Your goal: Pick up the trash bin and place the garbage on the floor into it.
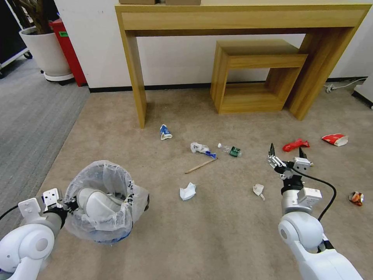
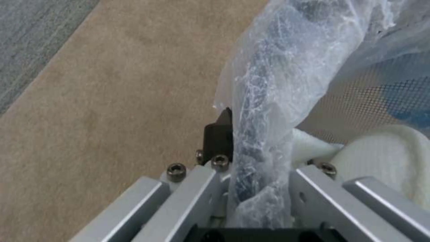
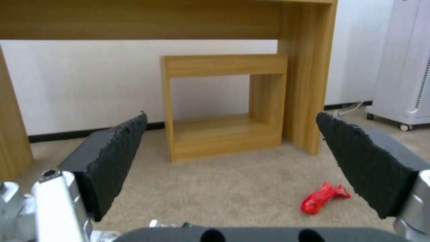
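At about 8 o'clock in the head view, nearest the camera, the trash bin [image 1: 101,202] is held by the left gripper [image 1: 69,205], whose fingers [image 2: 219,134] are clamped on the bag-covered rim. The bin is small and round, lined with a crinkled whitish translucent bag, with blue showing at its base and smooth, rounded white objects inside. Dark marks on the bag near 3 o'clock of the rim cannot be read. In the left wrist view the rim is wrapped in plastic and only one dark finger is seen clearly; the other is hidden behind the bag.

At about 4 o'clock the right gripper [image 1: 286,152] is held above the floor [image 1: 217,233], a beige carpet, with its jaws wide apart and nothing between them.

The garbage is scattered across the middle of the carpet. Nearest lie a crumpled white paper [image 1: 187,191] and a smaller white scrap [image 1: 258,190], with a crushed can [image 1: 356,198] at 3 o'clock, its print illegible. Farther off are a wooden stick [image 1: 200,166], a blue-white wrapper [image 1: 201,149], a plastic bottle [image 1: 231,150] with a green label too small to read, a red wrapper [image 1: 296,144], a red-white cup [image 1: 335,139] and a blue-white carton [image 1: 165,132].

Farthest, at 12 o'clock, a wooden table [image 1: 241,23] stands against the wall with a smaller wooden stand [image 1: 252,77] beneath it; the table top is cut off by the edge
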